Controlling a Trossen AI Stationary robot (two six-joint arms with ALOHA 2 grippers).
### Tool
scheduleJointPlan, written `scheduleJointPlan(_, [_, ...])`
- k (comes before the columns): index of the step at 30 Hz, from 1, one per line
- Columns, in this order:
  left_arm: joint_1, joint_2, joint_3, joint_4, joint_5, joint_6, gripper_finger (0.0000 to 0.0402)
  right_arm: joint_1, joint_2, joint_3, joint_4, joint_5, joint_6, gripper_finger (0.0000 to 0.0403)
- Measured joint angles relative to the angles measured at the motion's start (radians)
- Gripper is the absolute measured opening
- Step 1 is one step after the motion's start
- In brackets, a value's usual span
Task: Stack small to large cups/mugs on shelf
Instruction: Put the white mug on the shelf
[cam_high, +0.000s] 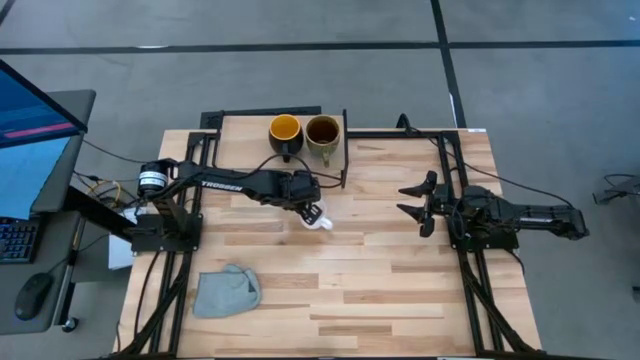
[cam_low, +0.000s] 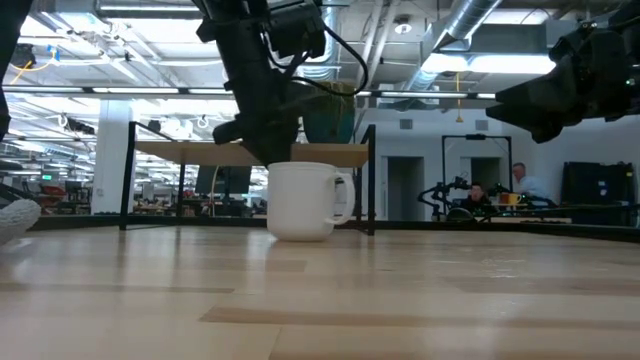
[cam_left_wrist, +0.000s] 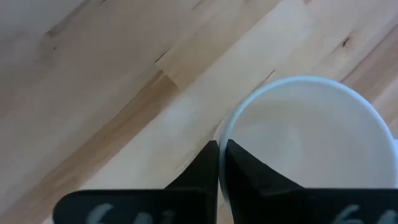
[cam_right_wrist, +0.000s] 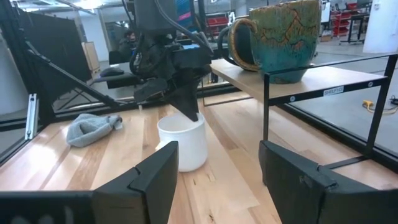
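Small white handled mug (cam_high: 318, 220): from above, mostly covered by the left gripper (cam_high: 306, 207); only a pale sliver shows.

Left wrist view: white mug rim (cam_left_wrist: 305, 84) cut off by the picture edge; handle out of sight; fingertips (cam_left_wrist: 211, 155) hide the rim where they meet.

Low view: mug top visible in front of the dark arm.

Dark mug with orange-yellow inside (cam_high: 285, 130): outer wall barely visible from overhead.

Two seated people (cam_low: 497, 190) in the far room, too small to make out.
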Motion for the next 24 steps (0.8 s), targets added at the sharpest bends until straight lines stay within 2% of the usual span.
scheduleJointPlan(7, [0.000,-0.019,0.000,-0.027,0.011,0.040,0.0002,0.000,0.000,0.000,-0.006,-0.028,0.002,0.0244])
scheduleJointPlan(10, [-0.001,-0.047,0.023,-0.087,0.028,0.053,0.0001,0.000,0.000,0.000,-0.007,-0.034,0.003,0.0244])
scheduleJointPlan(24, [-0.009,-0.213,0.253,-0.587,-0.070,0.118,0.0000,0.000,0.000,0.000,-0.007,-0.034,0.003,0.0244])
